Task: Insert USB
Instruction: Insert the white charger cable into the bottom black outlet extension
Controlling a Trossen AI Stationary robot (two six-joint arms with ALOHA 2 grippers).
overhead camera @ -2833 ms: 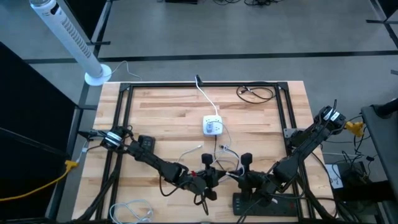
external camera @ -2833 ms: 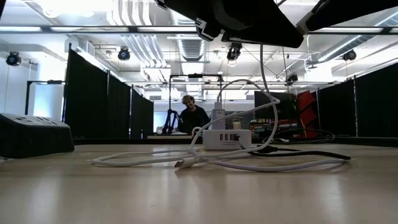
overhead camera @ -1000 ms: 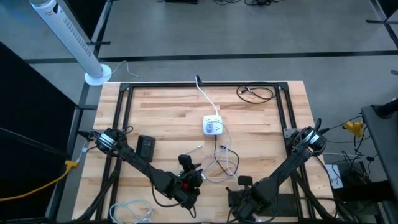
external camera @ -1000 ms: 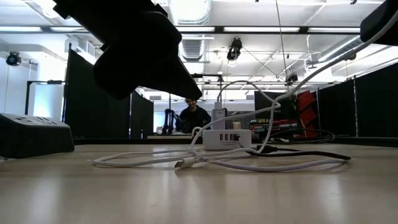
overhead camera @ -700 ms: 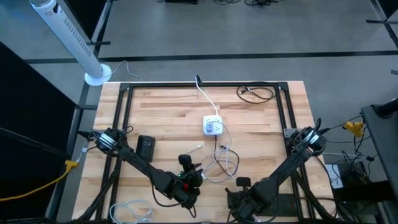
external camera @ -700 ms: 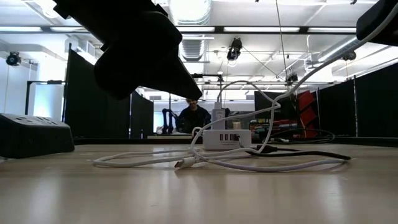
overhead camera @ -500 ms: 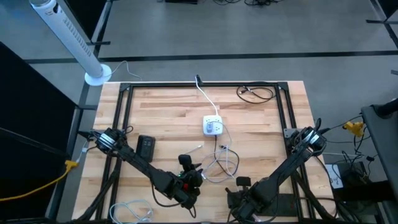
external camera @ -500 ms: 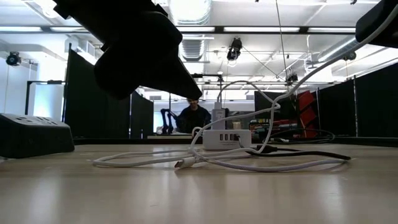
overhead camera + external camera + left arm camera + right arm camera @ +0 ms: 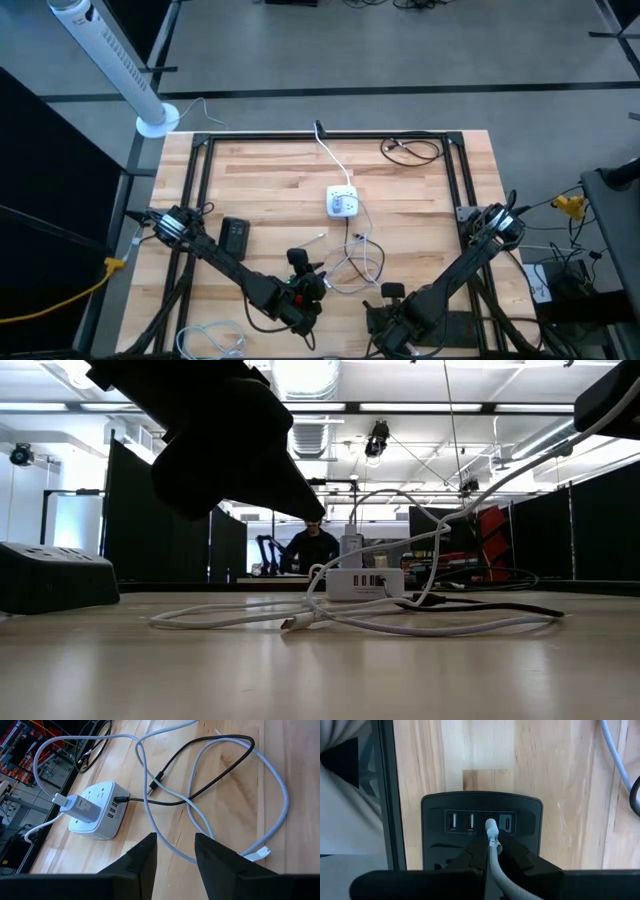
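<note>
Your right claw [image 9: 492,854] sits at the near edge of the desk [image 9: 280,175], closed on the grey cable [image 9: 496,862] just behind its plug [image 9: 491,826]. The plug tip stands at a port on the face of the black power strip [image 9: 481,827], third along a row of four, with two wider sockets on one side and a small one on the other. Whether the plug is fully seated or only touching the mouth of the port cannot be told from this angle.

Your left claw [image 9: 174,851] hangs above the middle of the desk with its jaws partly apart and nothing between them. Below it lie loops of the white braided cable [image 9: 280,795] and a black cable [image 9: 210,770], and beyond them the white charging block [image 9: 95,810] with an adapter and a black lead plugged in.

Risks from here, as judgement:

- If the plug is only part way in, letting go now may allow the cable's stiffness to pull it back out.
- Pushing while the plug is off-line with the port could bend the connector or slide the power strip, which looks unrestrained and lies close to the black frame rail [image 9: 387,790].
- The cable runs back from your right claw into the tangle under the left claw. Any pull from that side could drag on the plug.
- Withdraw the right claw straight back along the cable; a sideways exit could lever the plug.
</note>
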